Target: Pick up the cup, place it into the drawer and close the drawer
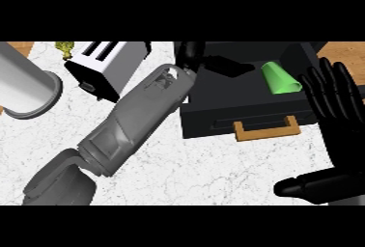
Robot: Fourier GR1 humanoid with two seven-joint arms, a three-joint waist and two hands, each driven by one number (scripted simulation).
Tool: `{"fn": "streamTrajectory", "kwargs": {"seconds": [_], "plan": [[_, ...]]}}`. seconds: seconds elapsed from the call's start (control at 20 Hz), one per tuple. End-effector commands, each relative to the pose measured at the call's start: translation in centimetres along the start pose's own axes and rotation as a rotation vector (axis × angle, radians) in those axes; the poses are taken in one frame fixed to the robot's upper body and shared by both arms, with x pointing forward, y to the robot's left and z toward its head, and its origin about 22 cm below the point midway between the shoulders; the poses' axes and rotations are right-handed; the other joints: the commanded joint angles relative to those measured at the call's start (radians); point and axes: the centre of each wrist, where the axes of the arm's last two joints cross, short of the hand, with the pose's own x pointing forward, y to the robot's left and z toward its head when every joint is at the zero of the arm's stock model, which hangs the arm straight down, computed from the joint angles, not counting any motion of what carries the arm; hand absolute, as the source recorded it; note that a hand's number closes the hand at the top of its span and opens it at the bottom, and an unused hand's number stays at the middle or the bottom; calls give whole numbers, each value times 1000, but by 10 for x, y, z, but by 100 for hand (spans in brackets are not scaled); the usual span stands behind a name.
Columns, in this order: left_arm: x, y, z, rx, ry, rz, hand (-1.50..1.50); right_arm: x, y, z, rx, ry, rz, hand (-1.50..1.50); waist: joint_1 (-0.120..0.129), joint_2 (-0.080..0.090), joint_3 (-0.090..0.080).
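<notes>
The green cup (pixel 280 77) lies on its side inside the open black drawer (pixel 214 116), toward the drawer's right end. My left forearm crosses the counter diagonally from the lower left, and my left hand (pixel 214 61) hangs over the drawer's back left corner, open and apart from the cup, holding nothing. It is dark against the dark drawer, so its outline is hard to read. My right hand (pixel 333 111) rests open at the right edge, fingers up, just right of the drawer. The drawer's wooden handle (pixel 266 130) faces me.
A white and black toaster (pixel 103 65) stands at the back, left of the drawer. A large grey cylinder (pixel 28 87) stands at the far left. Something small and yellow-green (pixel 64 47) sits behind the toaster. White marble counter (pixel 214 169) spreads in front of the drawer.
</notes>
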Motion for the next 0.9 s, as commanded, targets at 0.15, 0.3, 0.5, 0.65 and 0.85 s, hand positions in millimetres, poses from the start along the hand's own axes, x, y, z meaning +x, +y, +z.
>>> {"fn": "streamTrajectory", "kwargs": {"seconds": [0.15,0.3,0.5,0.65,0.85], "plan": [[-2,-4,8,2,-58,155,-150,2,3,2,32,-5,-74,-150,1,-2,-1],[17,-7,0,-1,-106,228,-150,-1,7,8,4,9,-79,-150,36,-12,-1],[10,2,-1,-13,-140,329,-150,16,-9,0,6,7,-75,-150,86,-21,-2],[14,0,4,11,-92,380,-150,28,-16,24,41,16,-48,150,97,-30,-2],[21,20,1,75,-118,389,-150,9,-13,17,135,52,86,150,120,-30,-2]]}}
